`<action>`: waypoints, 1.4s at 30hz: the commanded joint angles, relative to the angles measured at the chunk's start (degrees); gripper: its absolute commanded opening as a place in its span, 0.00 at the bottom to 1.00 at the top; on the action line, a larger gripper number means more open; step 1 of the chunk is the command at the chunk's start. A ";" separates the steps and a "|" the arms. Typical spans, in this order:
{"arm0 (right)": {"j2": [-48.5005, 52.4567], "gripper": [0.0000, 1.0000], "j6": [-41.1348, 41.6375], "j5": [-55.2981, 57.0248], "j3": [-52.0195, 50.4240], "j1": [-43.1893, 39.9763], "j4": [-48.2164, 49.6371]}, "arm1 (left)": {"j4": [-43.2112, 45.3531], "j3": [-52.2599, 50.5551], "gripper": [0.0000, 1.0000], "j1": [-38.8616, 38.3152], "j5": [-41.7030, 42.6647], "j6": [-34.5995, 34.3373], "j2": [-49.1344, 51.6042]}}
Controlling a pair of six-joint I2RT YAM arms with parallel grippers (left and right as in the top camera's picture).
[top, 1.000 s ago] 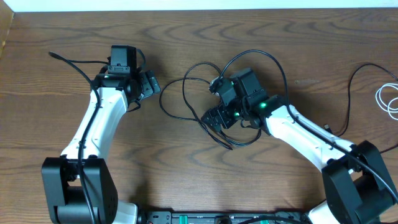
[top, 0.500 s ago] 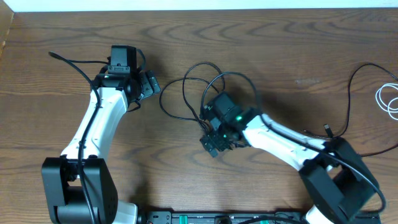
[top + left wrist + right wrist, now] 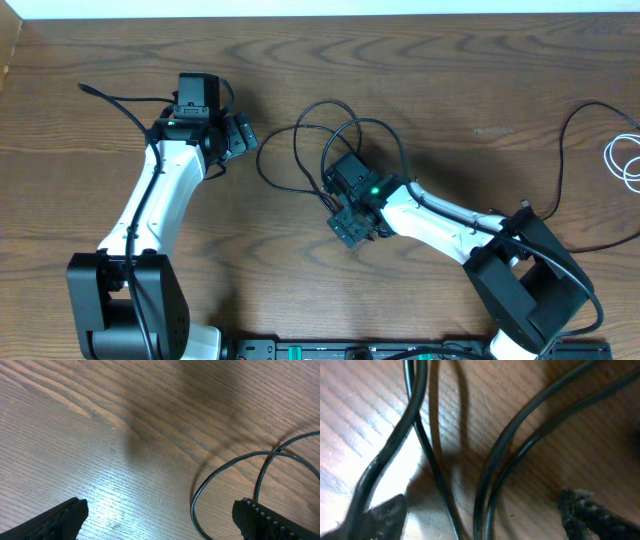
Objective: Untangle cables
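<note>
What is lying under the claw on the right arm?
Strands of black cable cross the wooden table between the claw's open fingers. Overhead, the claw hides how they tangle.

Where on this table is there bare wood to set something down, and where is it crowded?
Bare: upper wood from the black cable loops to the black strand beside the white cable; also lower wood between the left arm and right gripper. Crowded: loops around the right gripper.

Table (image 3: 480,90): brown wood, dark wavy grain. Black cables; one white cable (image 3: 609,152). Left arm (image 3: 150,200) and right arm (image 3: 440,215): white shells, black joints. Indicator light (image 3: 374,190) on the right arm: green.
</note>
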 commanded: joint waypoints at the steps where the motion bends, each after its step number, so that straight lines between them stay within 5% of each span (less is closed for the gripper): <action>1: 2.56 0.66 0.63 -1.18 -0.70 -0.13 -0.57 | -0.13 0.52 0.98 0.22 -1.16 -0.13 0.15; 6: 2.54 0.14 0.61 -1.18 -0.61 -0.09 -0.46 | -0.13 0.52 0.98 0.22 -1.16 -0.13 0.15; 8: 2.40 0.02 0.59 -1.16 -0.55 -0.09 -0.57 | -0.13 0.52 0.98 0.22 -1.16 -0.13 0.15; 22: -12.17 0.01 0.55 -1.14 9.53 -0.13 -4.22 | -0.11 0.52 0.98 0.22 -1.16 -0.13 0.15; 32: -26.71 0.01 -3.32 0.92 10.75 -0.13 1.77 | 0.11 0.52 0.98 0.22 -1.16 -0.13 0.15; 42: -33.59 0.01 -4.57 17.86 10.73 -0.15 1.90 | 0.26 0.52 0.98 0.22 -1.16 -0.13 0.15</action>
